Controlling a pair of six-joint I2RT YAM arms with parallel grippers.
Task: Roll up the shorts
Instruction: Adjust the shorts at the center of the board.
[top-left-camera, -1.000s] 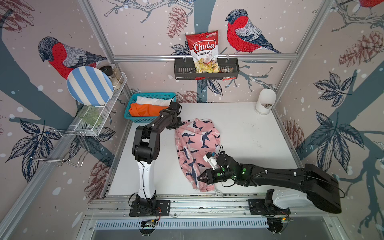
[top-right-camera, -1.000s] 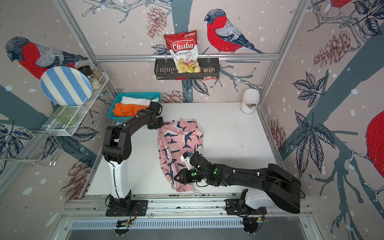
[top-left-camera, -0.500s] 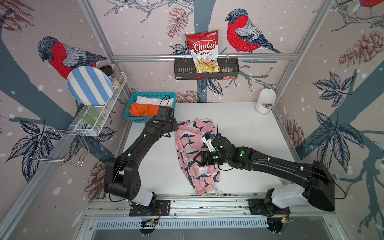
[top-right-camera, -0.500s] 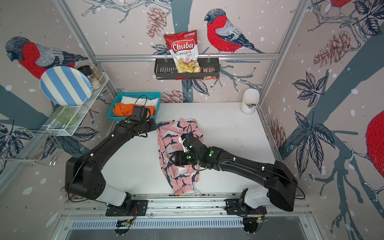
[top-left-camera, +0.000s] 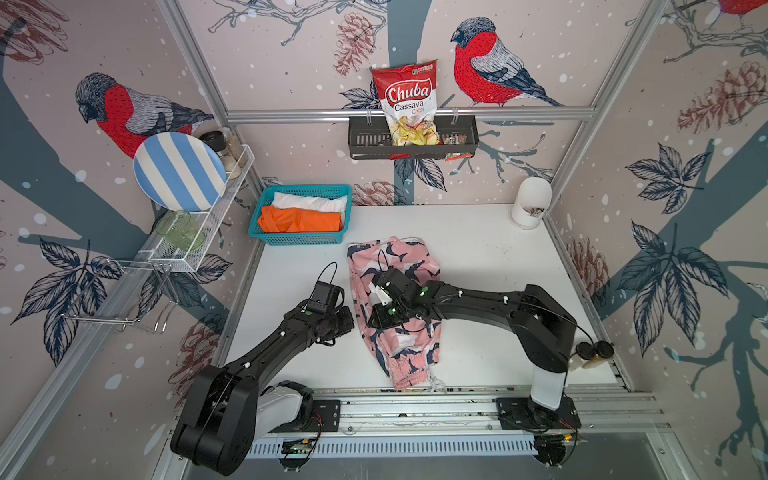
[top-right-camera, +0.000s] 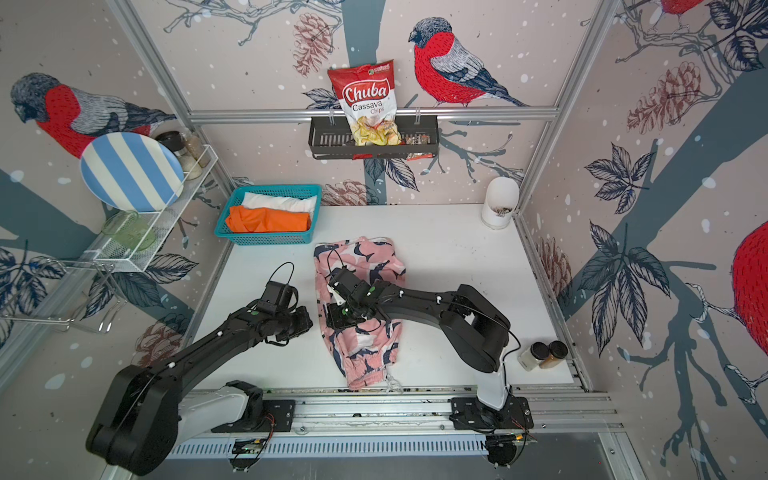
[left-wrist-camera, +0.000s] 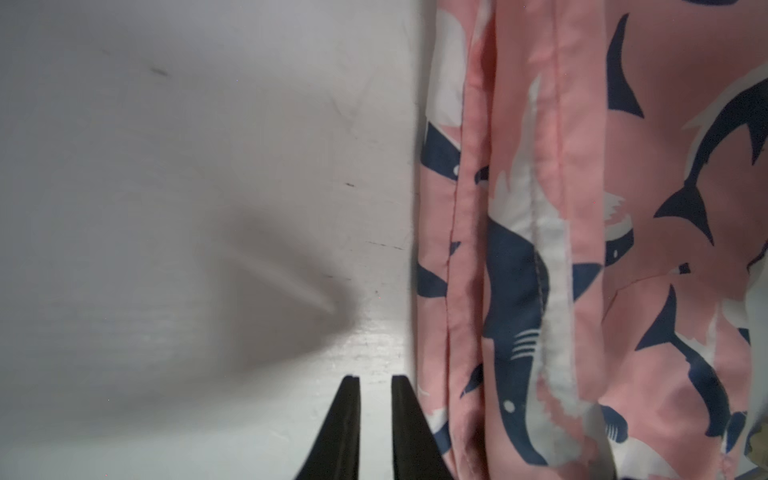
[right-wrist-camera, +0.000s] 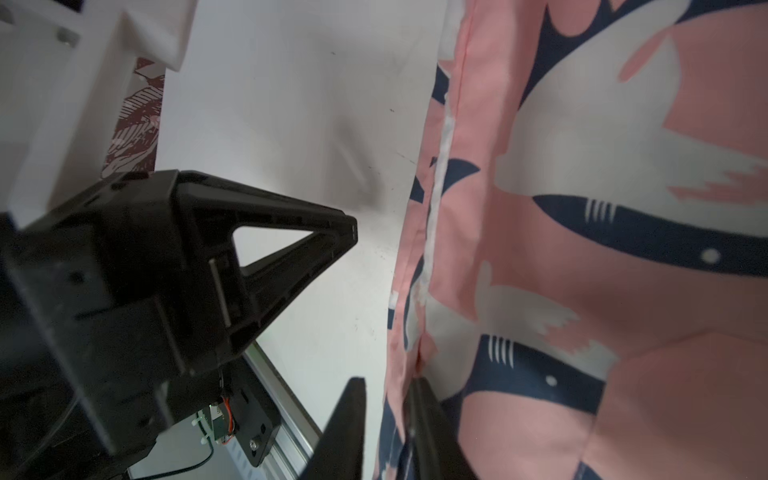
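Down the middle of both top views the pink shorts (top-left-camera: 405, 259) (top-right-camera: 365, 257) lie lengthwise and rumpled on the white table (top-left-camera: 478, 257), the gathered end with its drawstring toward the bottom of the frame; up at the table's upper left corner sits a teal basket (top-left-camera: 299, 240), the white shorts (top-left-camera: 309, 202) folded in it above the orange shorts (top-left-camera: 301, 220); both arms reach in to the pink pair's left edge about halfway along it; the left gripper (left-wrist-camera: 376, 378) is clenched on nothing, its fingers over bare table just beside the seam; the right gripper (right-wrist-camera: 386, 380) is drawn nearly together right at that edge, a strip of cloth showing in the slit, though whether it pinches the cloth I cannot tell.
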